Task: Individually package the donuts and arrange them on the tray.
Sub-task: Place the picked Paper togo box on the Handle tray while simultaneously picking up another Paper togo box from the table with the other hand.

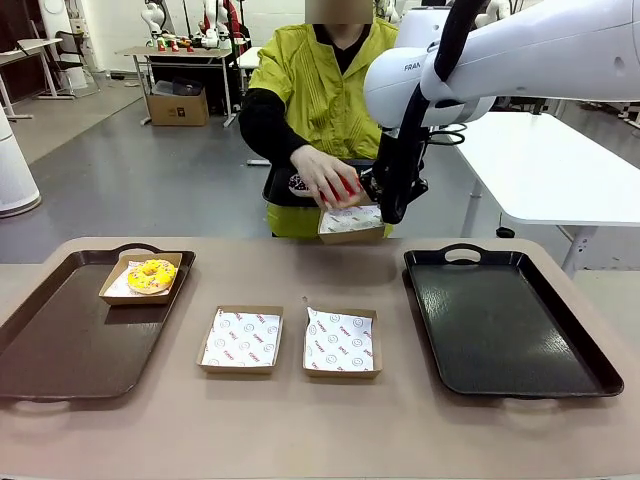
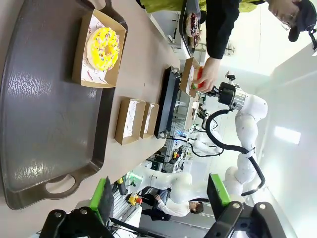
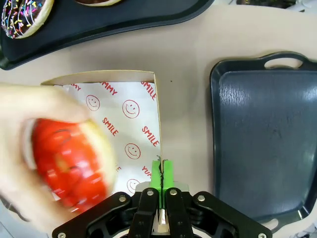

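Note:
A person's hand holds the glossy red donut (image 1: 343,189) (image 3: 69,166) just above a paper-lined box (image 1: 352,224) (image 3: 124,114) at the table's far edge. My right gripper (image 1: 392,205) (image 3: 161,171) is shut on that box's right wall. The yellow-frosted donut (image 1: 151,275) (image 2: 103,47) lies in a box on the left tray (image 1: 60,340) (image 2: 44,124). Off to the side of that tray hovers my left gripper (image 2: 159,196), open and holding nothing. A sprinkled chocolate donut (image 3: 22,15) and a dark chocolate one (image 3: 99,1) rest on the person's black tray (image 1: 280,190).
Two empty paper-lined boxes (image 1: 240,340) (image 1: 342,342) sit side by side at the table's middle front. An empty black tray (image 1: 505,320) (image 3: 267,134) lies at the right. The person stands at the far side, close to my right arm.

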`<state>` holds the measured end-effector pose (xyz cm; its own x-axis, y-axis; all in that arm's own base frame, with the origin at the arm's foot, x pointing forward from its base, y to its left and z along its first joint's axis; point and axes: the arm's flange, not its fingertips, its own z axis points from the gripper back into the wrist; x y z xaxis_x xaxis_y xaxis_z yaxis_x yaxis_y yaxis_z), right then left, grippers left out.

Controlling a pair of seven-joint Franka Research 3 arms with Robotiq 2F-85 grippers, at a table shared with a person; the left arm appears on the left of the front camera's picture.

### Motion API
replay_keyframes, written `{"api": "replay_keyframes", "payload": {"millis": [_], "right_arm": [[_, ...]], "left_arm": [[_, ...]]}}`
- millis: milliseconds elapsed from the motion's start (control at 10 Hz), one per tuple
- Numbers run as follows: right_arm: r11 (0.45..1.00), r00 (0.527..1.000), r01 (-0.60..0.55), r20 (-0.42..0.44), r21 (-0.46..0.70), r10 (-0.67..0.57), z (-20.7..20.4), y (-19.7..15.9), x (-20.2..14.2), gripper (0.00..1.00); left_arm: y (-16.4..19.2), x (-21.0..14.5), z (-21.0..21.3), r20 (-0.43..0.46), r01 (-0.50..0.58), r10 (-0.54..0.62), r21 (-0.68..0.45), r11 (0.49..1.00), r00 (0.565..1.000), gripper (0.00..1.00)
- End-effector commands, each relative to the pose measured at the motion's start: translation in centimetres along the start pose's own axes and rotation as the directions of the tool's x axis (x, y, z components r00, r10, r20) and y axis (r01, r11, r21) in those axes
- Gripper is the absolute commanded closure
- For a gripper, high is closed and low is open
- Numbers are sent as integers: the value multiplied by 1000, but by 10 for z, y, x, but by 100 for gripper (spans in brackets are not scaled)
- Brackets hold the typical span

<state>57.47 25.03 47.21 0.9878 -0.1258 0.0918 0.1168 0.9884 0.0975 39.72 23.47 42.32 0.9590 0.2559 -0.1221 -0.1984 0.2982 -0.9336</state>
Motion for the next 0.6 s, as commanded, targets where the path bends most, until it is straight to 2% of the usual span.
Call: {"api": "replay_keyframes", "payload": {"millis": [0, 500], "right_arm": [[1000, 1000, 17, -6, 7, -17, 0, -2, -6, 100], [1000, 1000, 17, -6, 7, -17, 0, -2, -6, 100]], "left_arm": [[-1, -3, 2, 3, 3, -3, 2, 1000, 1000, 0], [-1, -3, 2, 3, 3, -3, 2, 1000, 1000, 0]]}}
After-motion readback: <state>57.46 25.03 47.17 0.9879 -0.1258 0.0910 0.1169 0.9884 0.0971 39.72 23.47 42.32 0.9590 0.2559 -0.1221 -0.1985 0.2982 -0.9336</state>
